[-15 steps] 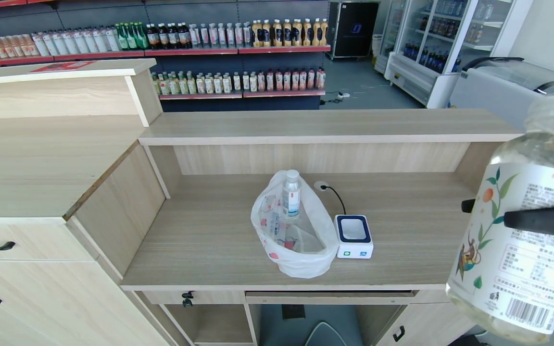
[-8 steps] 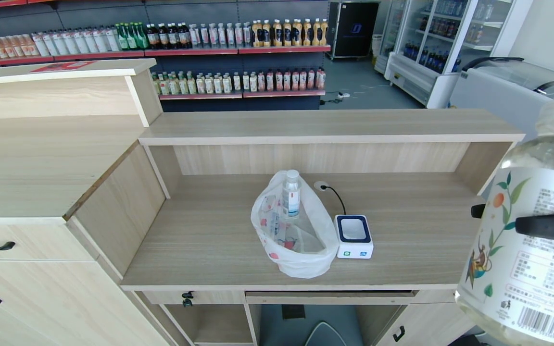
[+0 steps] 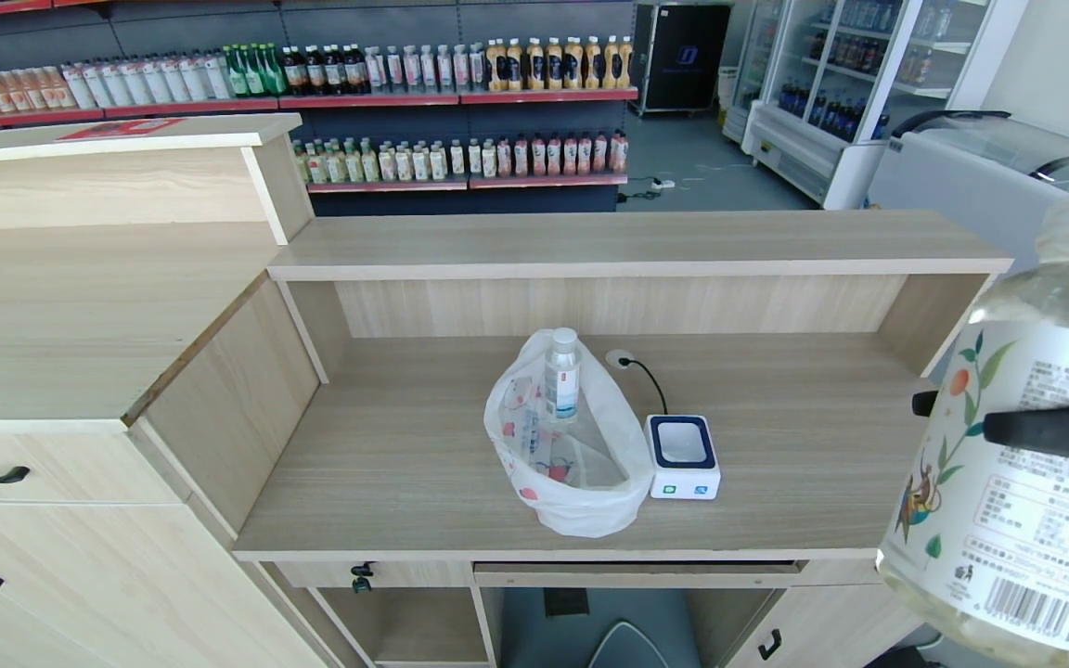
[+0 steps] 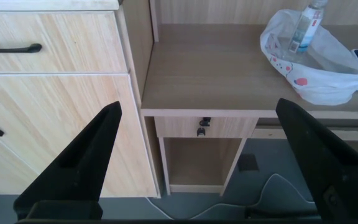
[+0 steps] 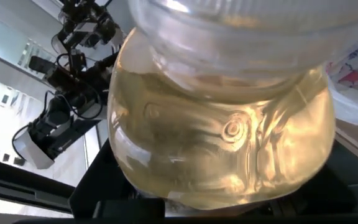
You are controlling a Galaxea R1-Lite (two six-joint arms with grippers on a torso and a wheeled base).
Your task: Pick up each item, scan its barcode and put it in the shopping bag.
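In the head view the right fingers point(image 3: 1054, 434) pinch the bottle point(image 3: 989, 520), one black finger lying across its label. The bottle is held up close to the camera at the right edge, off the surface point(image 3: 804, 445) and slightly tilted. Its white label carries a drawing of leaves, an orange fruit and a small figure, blocks of fine print too small to read, and a barcode point(image 3: 1024, 608) at the lower corner, turned toward the camera. On the surface the white bag point(image 3: 581, 510) stands open with a small bottle point(image 3: 562, 376) upright inside. The scanner point(image 3: 683, 455) sits just beside the bag, and its cable point(image 3: 650, 376) runs to a hole at the back. Behind the surface are shelves point(image 3: 460, 96) of drinks and a glass-door fridge point(image 3: 831, 83). In the left wrist view the left fingers point(image 4: 79, 168) are spread wide with nothing between them, low before the cabinet point(image 4: 55, 124) and a drawer lock point(image 4: 201, 129), with the bag farther off. In the right wrist view the bottle's shoulder is very close, full of pale yellow liquid, and the bag's red-printed edge shows past it.
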